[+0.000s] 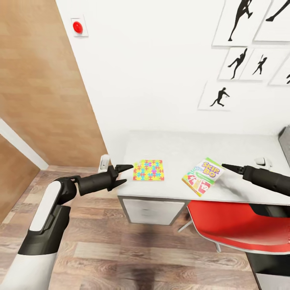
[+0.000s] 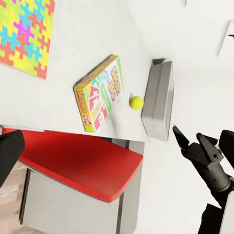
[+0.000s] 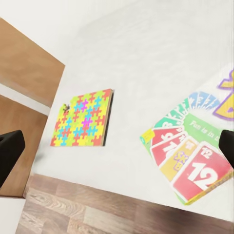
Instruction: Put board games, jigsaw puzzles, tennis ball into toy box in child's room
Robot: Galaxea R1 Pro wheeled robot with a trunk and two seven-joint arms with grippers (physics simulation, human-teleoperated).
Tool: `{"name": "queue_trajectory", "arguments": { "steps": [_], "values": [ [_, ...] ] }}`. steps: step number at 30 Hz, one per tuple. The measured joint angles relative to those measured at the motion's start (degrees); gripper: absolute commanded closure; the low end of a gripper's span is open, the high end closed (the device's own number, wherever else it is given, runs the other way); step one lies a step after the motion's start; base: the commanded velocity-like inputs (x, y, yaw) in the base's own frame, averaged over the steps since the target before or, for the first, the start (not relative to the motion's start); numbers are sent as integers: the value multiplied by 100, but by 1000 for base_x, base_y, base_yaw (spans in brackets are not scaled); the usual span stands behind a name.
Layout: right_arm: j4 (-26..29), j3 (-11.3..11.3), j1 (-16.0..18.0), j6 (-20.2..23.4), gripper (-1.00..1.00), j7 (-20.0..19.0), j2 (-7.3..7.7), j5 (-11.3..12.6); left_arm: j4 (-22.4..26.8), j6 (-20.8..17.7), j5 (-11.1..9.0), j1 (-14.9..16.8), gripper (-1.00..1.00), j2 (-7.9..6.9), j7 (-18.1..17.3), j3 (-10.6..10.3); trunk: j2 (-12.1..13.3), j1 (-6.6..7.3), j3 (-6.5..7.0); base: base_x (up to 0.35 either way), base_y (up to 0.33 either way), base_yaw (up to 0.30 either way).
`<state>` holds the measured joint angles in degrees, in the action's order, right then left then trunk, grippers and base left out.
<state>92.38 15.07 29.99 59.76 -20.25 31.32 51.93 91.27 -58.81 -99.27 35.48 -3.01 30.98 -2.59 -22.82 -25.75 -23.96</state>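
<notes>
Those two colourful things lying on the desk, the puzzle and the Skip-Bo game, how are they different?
The jigsaw puzzle is a thin slab of interlocking coloured pieces, while the Skip-Bo box is thicker, with printed sides, as the left wrist view shows. The puzzle lies square to the desk edge; the box lies turned at an angle. The puzzle sits nearer the left claw, the box nearer the right one. Both lie flat on the desk, untouched.
</notes>
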Motion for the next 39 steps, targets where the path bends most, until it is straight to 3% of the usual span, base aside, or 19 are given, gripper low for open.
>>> {"name": "queue_trajectory", "arguments": {
  "steps": [4, 10, 12, 15, 17, 23, 26, 32, 39],
  "values": [
    [-3, -4, 6, 0, -100, 9, -9, 2, 1, -6, 18, -42, -100, -29, 1, 17, 0, 0, 36, 0, 1, -153],
    [-6, -123, 22, 0, -100, 152, -118, 2, 34, -13, 29, -332, -100, -296, -51, 254, 0, 0, 90, 0, 1, -158],
    [-7, -248, 30, 0, -100, 312, -230, 2, 44, -8, 40, -512, -100, -464, -193, 439, 0, 0, 108, 0, 0, -160],
    [-8, -319, 37, -1, -100, 416, -291, 0, 48, -7, 34, -620, -100, -540, -308, 520, 0, 0, 135, 0, 0, -160],
    [-8, -457, 48, -1, -100, 620, -408, 1, 52, -7, 54, -872, -100, -655, -564, 645, 0, 0, 152, 0, 0, -161],
    [-3, -680, 64, -2, -100, 867, -588, -4, 57, 7, 65, -1350, -100, -799, -916, 767, 0, 0, 206, 0, 0, -162],
    [2, -880, 69, -2, -100, 992, -730, -3, 59, 13, 241, -1823, -100, -911, -1133, 830, 0, 0, 232, 0, 0, -162],
    [5, -1007, 70, -2, -100, 1059, -809, -9, 60, 33, 527, -2258, -100, -970, -1362, 897, 0, 0, 286, 0, 0, -162],
    [7, -1104, 70, -2, -100, 1104, -863, -9, 42, 57, 1159, -2725, -100, -977, -1988, 1014, 0, 0, 348, 0, 0, -162]
  ]
}}
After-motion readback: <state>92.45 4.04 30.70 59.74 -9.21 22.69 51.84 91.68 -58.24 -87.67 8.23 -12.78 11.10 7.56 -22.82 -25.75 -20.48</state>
